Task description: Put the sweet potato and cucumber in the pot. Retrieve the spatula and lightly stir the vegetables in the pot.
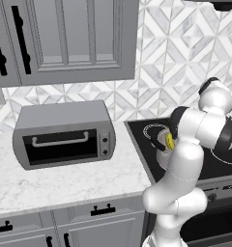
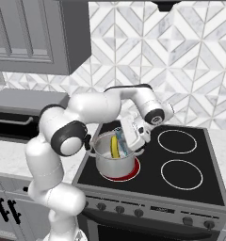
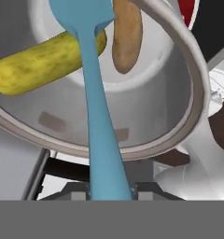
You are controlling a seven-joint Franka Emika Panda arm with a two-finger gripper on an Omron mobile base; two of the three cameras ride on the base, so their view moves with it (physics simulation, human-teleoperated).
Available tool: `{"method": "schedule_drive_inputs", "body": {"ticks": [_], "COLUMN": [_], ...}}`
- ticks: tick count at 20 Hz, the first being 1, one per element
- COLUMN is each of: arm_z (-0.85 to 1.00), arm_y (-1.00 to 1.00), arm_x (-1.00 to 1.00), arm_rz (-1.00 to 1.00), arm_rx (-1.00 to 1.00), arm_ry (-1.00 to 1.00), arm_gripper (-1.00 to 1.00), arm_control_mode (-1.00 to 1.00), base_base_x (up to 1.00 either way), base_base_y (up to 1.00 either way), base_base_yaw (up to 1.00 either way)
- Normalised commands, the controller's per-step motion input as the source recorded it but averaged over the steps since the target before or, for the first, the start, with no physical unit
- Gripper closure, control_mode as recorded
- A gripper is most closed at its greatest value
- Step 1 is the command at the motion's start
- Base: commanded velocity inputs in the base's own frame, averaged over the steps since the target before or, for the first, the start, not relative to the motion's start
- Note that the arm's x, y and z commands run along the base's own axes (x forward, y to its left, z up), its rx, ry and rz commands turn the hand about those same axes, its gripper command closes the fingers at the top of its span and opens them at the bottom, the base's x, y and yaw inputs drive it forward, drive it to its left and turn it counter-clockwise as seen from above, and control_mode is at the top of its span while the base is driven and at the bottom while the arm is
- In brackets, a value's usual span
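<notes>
Gripping the spatula (image 3: 97, 116) by its slim handle, the gripper (image 3: 110, 193) has its jaws clenched on it just above the rim of the pot (image 2: 116, 165), the blue head reaching down ahead of the jaws into the pot. Beyond the jaws, inside the pot, the cucumber (image 3: 44, 60) lies under the spatula's neck and the sweet potato (image 3: 127, 35) sits just beside the head. No readable writing or brand shows on the pot, spatula, or toaster oven (image 1: 65, 135).
</notes>
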Motion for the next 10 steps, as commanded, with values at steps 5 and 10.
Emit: {"method": "schedule_drive_inputs", "body": {"ticks": [5, 10], "arm_z": [0.21, 0.01], "arm_y": [0.00, 0.01], "arm_x": [0.00, 0.00], "arm_rz": [0.00, 0.00], "arm_rx": [0.00, 0.11], "arm_ry": [0.00, 0.15], "arm_gripper": [1.00, 1.00], "arm_control_mode": [-1.00, -1.00], "base_base_x": [0.00, 0.00], "base_base_y": [0.00, 0.00], "base_base_yaw": [0.00, 0.00]}}
